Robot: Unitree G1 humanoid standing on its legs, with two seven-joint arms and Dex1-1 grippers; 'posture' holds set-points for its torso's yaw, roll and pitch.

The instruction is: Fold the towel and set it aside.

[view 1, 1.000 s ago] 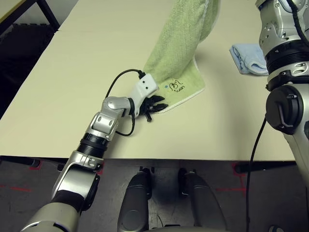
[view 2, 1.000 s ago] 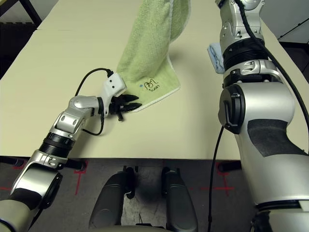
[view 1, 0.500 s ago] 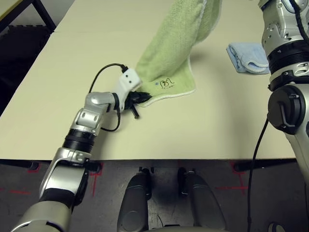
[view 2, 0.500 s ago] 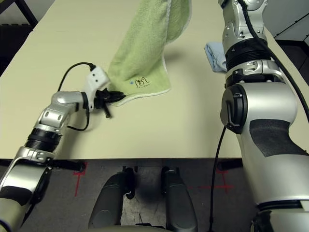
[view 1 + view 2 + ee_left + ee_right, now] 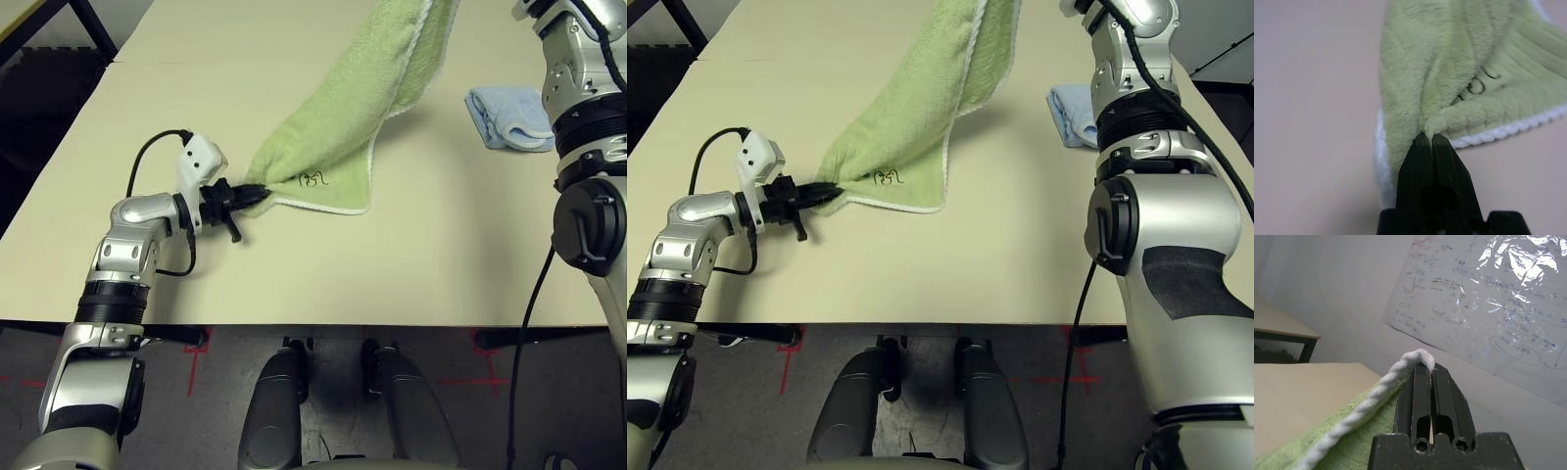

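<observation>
Two claws grip one towel. My left claw [image 5: 250, 192] is clenched on the near left corner of the green towel [image 5: 343, 127], low over the table [image 5: 196, 88]; my right claw [image 5: 1424, 368] pinches the white-edged far end, raised high. The cloth runs stretched between them, its long axis climbing from near left to far right, the embroidered end resting on the table. The blue folded cloth [image 5: 509, 117] lies apart, far right. I judge the fold needs both ends brought together.

Light green towel [image 5: 343, 127] with white edging – stretched diagonally, far end raised, embroidered near corner resting on the desk [image 5: 196, 88].
</observation>
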